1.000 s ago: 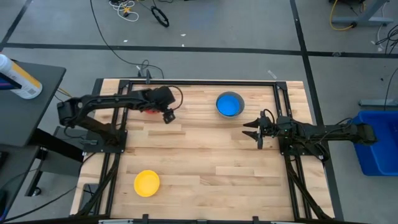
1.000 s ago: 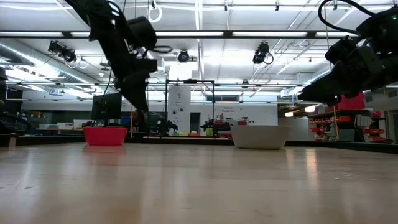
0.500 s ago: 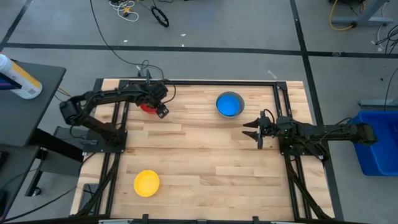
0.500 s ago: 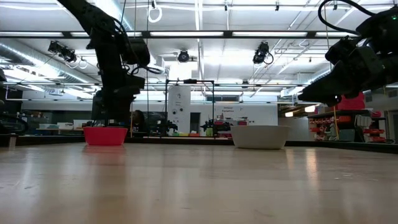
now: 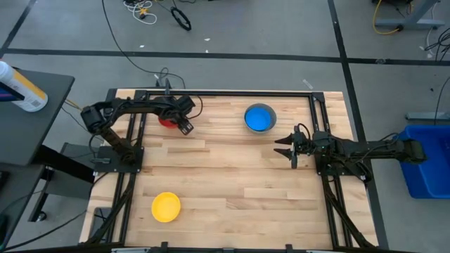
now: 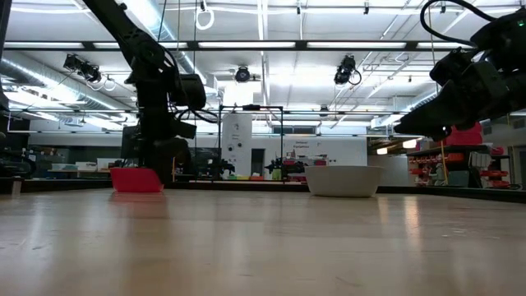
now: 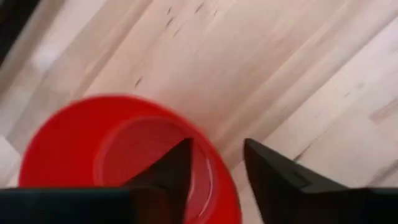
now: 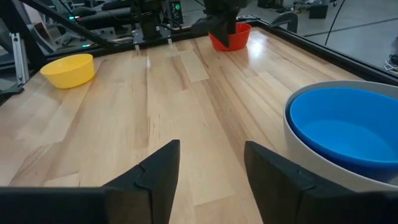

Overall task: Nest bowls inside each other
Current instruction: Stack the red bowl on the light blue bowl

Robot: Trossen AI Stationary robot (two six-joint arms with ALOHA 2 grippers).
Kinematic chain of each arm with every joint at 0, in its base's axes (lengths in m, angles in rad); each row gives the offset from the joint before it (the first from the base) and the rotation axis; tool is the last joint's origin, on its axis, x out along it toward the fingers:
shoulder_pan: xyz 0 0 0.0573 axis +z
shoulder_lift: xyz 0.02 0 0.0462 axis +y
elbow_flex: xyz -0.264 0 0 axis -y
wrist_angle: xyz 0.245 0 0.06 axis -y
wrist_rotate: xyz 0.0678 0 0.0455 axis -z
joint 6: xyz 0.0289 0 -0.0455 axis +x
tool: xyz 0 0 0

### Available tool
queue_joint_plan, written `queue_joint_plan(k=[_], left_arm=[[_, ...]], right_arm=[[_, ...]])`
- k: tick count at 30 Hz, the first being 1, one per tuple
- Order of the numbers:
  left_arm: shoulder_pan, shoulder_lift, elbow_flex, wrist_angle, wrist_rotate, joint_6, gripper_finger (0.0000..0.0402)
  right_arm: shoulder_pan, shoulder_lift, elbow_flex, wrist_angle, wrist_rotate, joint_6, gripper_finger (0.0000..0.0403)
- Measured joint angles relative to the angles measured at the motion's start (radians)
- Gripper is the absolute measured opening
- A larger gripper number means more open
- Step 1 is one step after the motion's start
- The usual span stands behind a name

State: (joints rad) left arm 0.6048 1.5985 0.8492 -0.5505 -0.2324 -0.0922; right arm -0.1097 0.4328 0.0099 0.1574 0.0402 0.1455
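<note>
The red bowl (image 5: 164, 121) stands on its base at the table's far left. My left gripper (image 7: 217, 146) points down at it, open. One finger is inside the bowl (image 7: 93, 155) and one outside, with the rim on the side toward the table's middle between them. A blue bowl (image 5: 259, 118) sits nested inside a grey bowl (image 8: 292, 134) at the far middle. The yellow bowl (image 5: 166, 206) rests near the front left. My right gripper (image 5: 281, 147) hovers open at the right, short of the grey bowl, with nothing between its fingers. My left gripper straddles the red bowl's rim (image 7: 214, 165) from above, one finger (image 7: 177, 168) inside the hollow and the other outside. Bare wood shows between the rim and the outer finger. Whether the inner finger touches the wall I cannot tell. The bowl stays on the table.
Black frame rails (image 5: 232, 92) run along the table's far edge and down both sides by the arm bases. Bare wood lies across the table's middle (image 5: 232, 176) and front right.
My left gripper has come down and gone toward the table's far left onto the red bowl, tipping to point more steeply down. The red bowl has stayed in place.
</note>
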Motion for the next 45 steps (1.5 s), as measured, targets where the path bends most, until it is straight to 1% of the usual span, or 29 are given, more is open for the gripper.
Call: queue_joint_plan(k=[2, 4, 5, 7, 12, 17, 19, 22, 24, 27, 31, 34, 38, 42, 45], left_arm=[[0.0, 0.0, 0.002, 0.019, 0.017, 0.011, 0.0098], [-0.001, -0.001, -0.002, 0.044, 0.043, 0.034, 0.0035], [-0.005, -0.001, -0.003, 0.061, 0.049, 0.047, 0.0019], [-0.014, -0.001, -0.002, 0.095, 0.055, 0.059, 0.001], [-0.057, -0.001, -0.004, 0.216, 0.085, 0.086, 0.0006], [-0.147, 0.001, 0.007, 0.447, 0.098, 0.128, 0.0005], [-0.188, 0.001, 0.031, 0.528, 0.103, 0.146, 0.0005], [-0.239, 0.001, 0.092, 0.628, 0.158, 0.186, 0.0005], [-0.261, 0.001, 0.146, 0.656, 0.203, 0.21, 0.0005], [-0.272, 0.031, 0.245, 0.651, 0.273, 0.228, 0.0005], [-0.271, 0.152, 0.393, 0.521, 0.35, 0.249, 0.0005], [-0.277, 0.273, 0.516, 0.416, 0.36, 0.304, 0.0005], [-0.289, 0.422, 0.676, 0.348, 0.375, 0.369, 0.0005], [-0.293, 0.518, 0.815, 0.294, 0.413, 0.393, 0.0005], [-0.296, 0.564, 0.875, 0.255, 0.431, 0.415, 0.0005]], right_arm=[[0.0, 0.0, 0.0, 0.0, 0.0, 0.0, 0.0185], [0.0, 0.0, 0.0, 0.0, 0.0, 0.0, 0.0183], [0.0, 0.0, 0.0, 0.0, 0.0, 0.0, 0.0183], [0.0, 0.0, 0.0, -0.001, 0.0, 0.0, 0.0184], [0.0, 0.0, 0.0, -0.002, 0.0, 0.0, 0.0188], [0.0, 0.0, 0.0, -0.004, 0.001, -0.001, 0.0185], [0.0, 0.0, 0.0, -0.004, 0.001, -0.001, 0.0183], [0.0, 0.0, 0.0, -0.005, 0.001, 0.0, 0.0181], [0.0, 0.0, 0.0, -0.005, 0.002, 0.002, 0.0182], [0.0, 0.0, 0.0, -0.005, 0.003, 0.012, 0.0184], [0.0, 0.0, 0.0, -0.005, 0.003, 0.02, 0.0188], [0.0, 0.0, 0.0, -0.011, 0.009, 0.021, 0.0187], [0.0, 0.0, 0.0, -0.026, 0.011, 0.023, 0.0184], [0.0, 0.0, 0.0, -0.039, 0.011, 0.027, 0.0183], [0.0, 0.0, 0.0, -0.044, 0.011, 0.029, 0.0186]])
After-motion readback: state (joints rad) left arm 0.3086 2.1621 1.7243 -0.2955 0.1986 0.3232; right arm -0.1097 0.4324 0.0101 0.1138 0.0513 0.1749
